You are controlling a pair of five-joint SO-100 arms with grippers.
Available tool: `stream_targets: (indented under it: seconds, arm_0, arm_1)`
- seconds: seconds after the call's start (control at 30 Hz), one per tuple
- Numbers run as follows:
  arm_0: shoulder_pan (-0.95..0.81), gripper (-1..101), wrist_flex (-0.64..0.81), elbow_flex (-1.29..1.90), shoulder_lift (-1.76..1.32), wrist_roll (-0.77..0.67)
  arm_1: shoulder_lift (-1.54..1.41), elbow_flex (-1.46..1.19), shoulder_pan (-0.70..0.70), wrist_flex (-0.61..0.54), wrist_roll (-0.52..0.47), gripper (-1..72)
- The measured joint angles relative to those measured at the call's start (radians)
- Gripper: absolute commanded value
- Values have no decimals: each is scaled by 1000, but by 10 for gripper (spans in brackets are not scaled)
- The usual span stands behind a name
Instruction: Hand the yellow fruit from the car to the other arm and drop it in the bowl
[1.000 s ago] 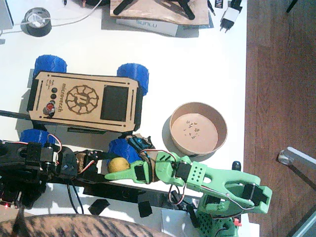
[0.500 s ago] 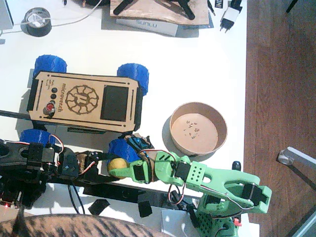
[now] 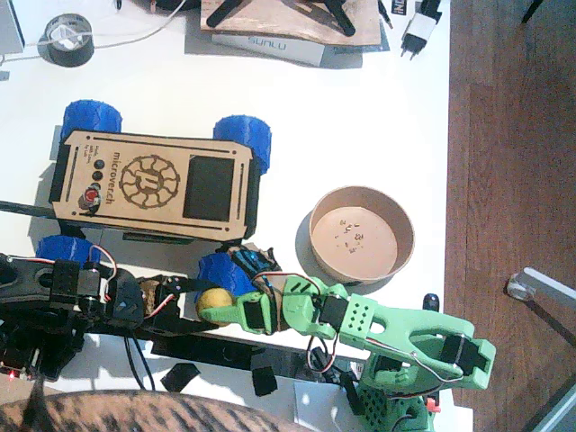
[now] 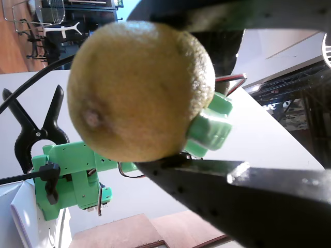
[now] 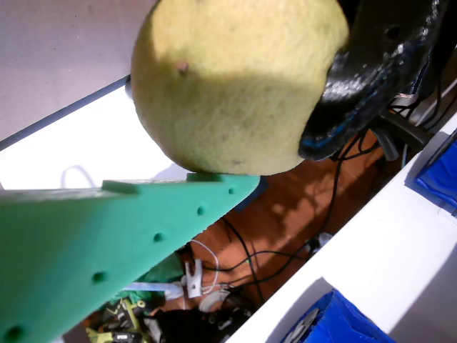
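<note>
White table (image 3: 360,126), wood floor (image 3: 513,135) at right.

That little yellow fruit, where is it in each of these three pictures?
Fixed view: the yellow fruit sits low and left of centre, between the two arms' tips, by the car's front blue wheel.
A wrist view: it fills the upper middle, above a black finger.
A wrist view: it fills the top, above a green finger.
Shared landmark: the fruit itself.

This looks like a maker workshop: a white table (image 3: 360,126) with a tape roll (image 3: 69,40), a power plug (image 3: 419,31), a laser-cut wooden car (image 3: 153,184), and 3D-printed parts beyond the green fingers (image 5: 107,243).
</note>
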State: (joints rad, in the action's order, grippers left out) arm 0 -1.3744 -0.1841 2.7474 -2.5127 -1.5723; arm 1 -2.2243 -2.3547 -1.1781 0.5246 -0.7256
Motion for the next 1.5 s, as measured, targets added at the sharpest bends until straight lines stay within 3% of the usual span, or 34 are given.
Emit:
stream_targets:
  seconds: [0.13, 0.67, 0.97, 1.1, 1.23, 1.4, 1.5]
  arm_0:
    - [-3, 505, 0, 0, 3, 0]
    - [0, 584, 2, -3, 2, 0]
    - [3, 568, -25, -3, 2, 0]
    - [23, 540, -167, -3, -78, 0]
    - [86, 539, -420, -3, -270, 0]
    - [215, 467, -730, -3, -518, 0]
    - [318, 465, -824, -3, -517, 0]
  arm_1:
    - [0, 0, 0, 0, 8, -1]
    - [-6, -5, 40, 6, 14, -1]
    - [-61, -5, 195, 20, 74, -1]
    - [-89, -5, 301, 51, 114, -1]
    - [-106, 9, 416, 54, 173, -1]
    - [-109, 44, 557, 54, 273, -1]
    - [-92, 63, 627, 54, 330, -2]
